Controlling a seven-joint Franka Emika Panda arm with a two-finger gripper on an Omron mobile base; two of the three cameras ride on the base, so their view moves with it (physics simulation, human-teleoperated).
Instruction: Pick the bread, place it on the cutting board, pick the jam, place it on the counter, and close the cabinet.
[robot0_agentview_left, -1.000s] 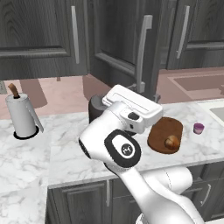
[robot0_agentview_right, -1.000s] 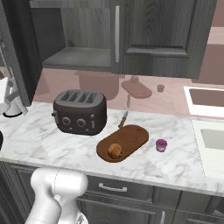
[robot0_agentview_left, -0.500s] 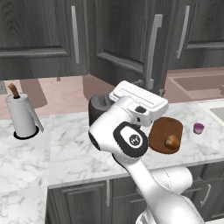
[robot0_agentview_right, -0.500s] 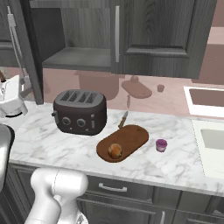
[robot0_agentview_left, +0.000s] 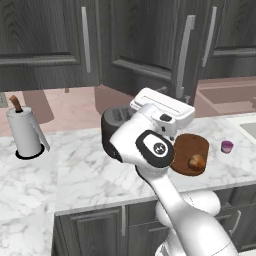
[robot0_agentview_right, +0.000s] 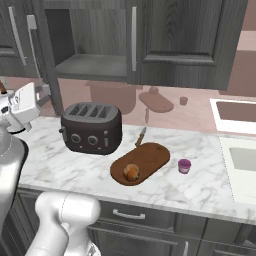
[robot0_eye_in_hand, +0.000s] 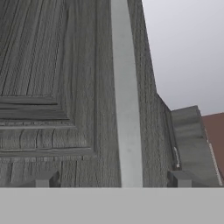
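Two placements look done: bread (robot0_agentview_right: 131, 173) on the cutting board's (robot0_agentview_right: 150, 157) near end, jam (robot0_agentview_right: 184, 166) just beside it on the counter (robot0_agentview_right: 200, 187). Gripper (robot0_eye_in_hand: 113, 180), fingers spread, faces the open cabinet door's (robot0_eye_in_hand: 52, 87) handle (robot0_eye_in_hand: 124, 100), presumably to push it shut.

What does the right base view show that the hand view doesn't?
Right base view: the toaster, the bread lying on the cutting board, and the jam beside the board on the counter. Hand view: the gripper up close, its tips apart on either side of a silver bar handle. Shared: the cabinet, its door open.
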